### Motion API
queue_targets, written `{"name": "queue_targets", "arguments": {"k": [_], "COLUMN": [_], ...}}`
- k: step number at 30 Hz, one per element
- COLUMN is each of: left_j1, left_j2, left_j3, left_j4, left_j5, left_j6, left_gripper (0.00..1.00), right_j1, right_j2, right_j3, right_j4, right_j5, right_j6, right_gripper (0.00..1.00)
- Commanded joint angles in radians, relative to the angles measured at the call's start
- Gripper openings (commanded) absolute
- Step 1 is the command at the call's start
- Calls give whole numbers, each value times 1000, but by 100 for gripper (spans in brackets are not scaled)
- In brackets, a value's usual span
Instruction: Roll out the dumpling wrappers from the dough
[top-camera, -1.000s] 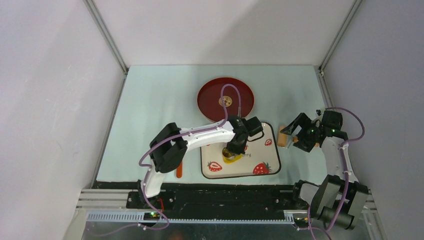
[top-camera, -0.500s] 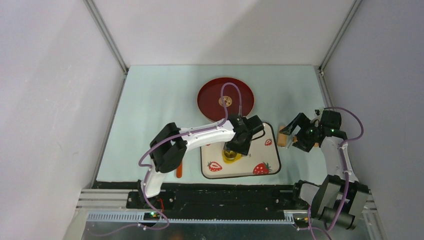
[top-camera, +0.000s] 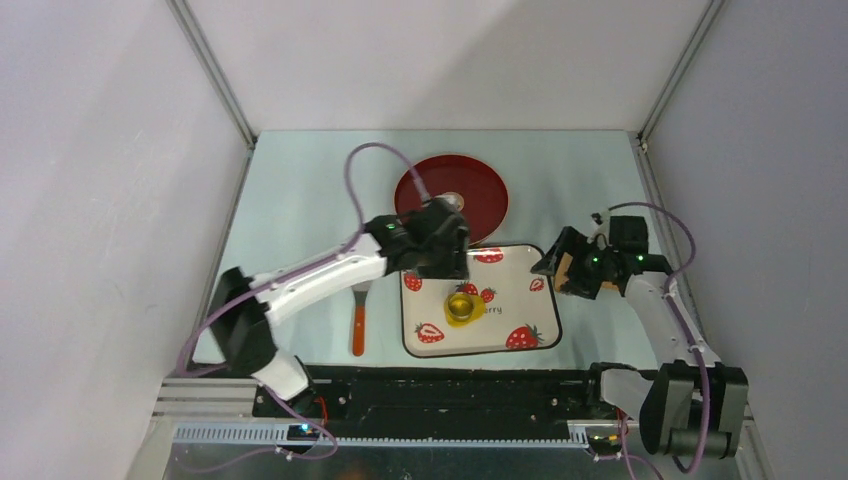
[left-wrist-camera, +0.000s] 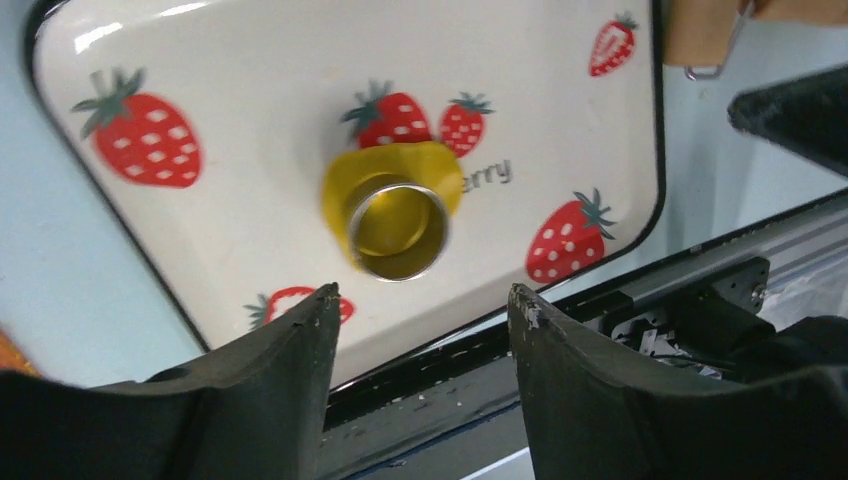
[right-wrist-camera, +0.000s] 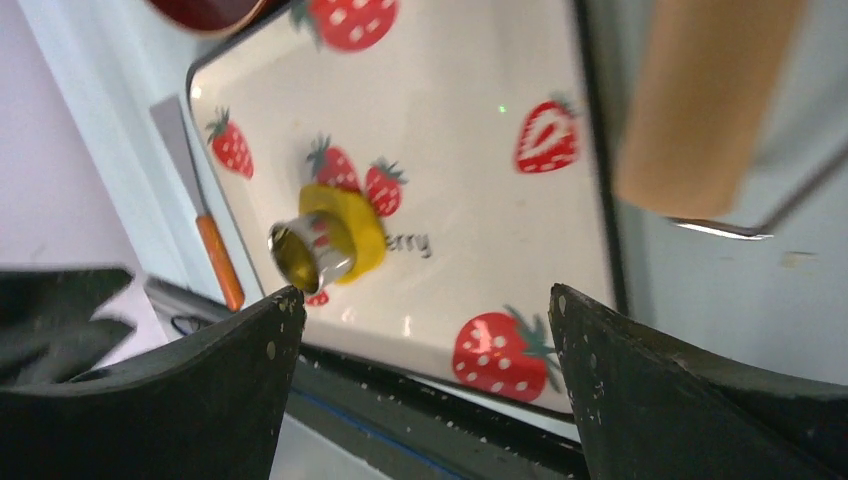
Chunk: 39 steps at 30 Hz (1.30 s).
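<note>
The dough (top-camera: 464, 312) is a flattened yellow patch near the middle of the strawberry-print tray (top-camera: 525, 300). A metal ring cutter (top-camera: 462, 304) stands upright on it, pressed in. In the left wrist view the dough (left-wrist-camera: 390, 172) and the ring cutter (left-wrist-camera: 398, 228) lie beyond my fingertips. My left gripper (top-camera: 445, 260) (left-wrist-camera: 425, 295) hangs open and empty above the tray's far left part. My right gripper (top-camera: 556, 264) (right-wrist-camera: 425, 293) is open and empty over the tray's right edge, and the dough (right-wrist-camera: 352, 228) shows ahead of it. Dumpling wrappers are not in view.
A wooden rolling pin (top-camera: 567, 271) (right-wrist-camera: 700, 100) lies just right of the tray, under my right gripper. A red plate (top-camera: 470, 195) sits behind the tray. An orange-handled scraper (top-camera: 358, 325) (right-wrist-camera: 215, 262) lies left of the tray. The rail runs along the near edge.
My left gripper opened, let go of the ring cutter and rose back toward the far left. The cutter stays on the dough. My right gripper shifted slightly left.
</note>
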Motion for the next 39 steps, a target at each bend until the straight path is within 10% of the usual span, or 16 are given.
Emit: {"name": "queue_targets", "arguments": {"k": [1,9,23,39], "left_j1": [122,230,220,191], "left_j2": [-172,-319,-122,-42], "left_j3": [-268,-609,-564,-540], "left_j4": [205,498,593,594], "left_j5": [162,345,412,403], "left_j6": [-72,-92,-77,-72], "left_gripper": [65,49,38,30], "right_j1": [180,473,599,610], "right_j2": [21,181,373,502], "right_j3": [76,138,145,145], "right_j4": [43,93,197,260], "right_j5": [-1,47,-19,-44], "right_j6": [62,212,301,297], "right_gripper": [94,70,37,25]}}
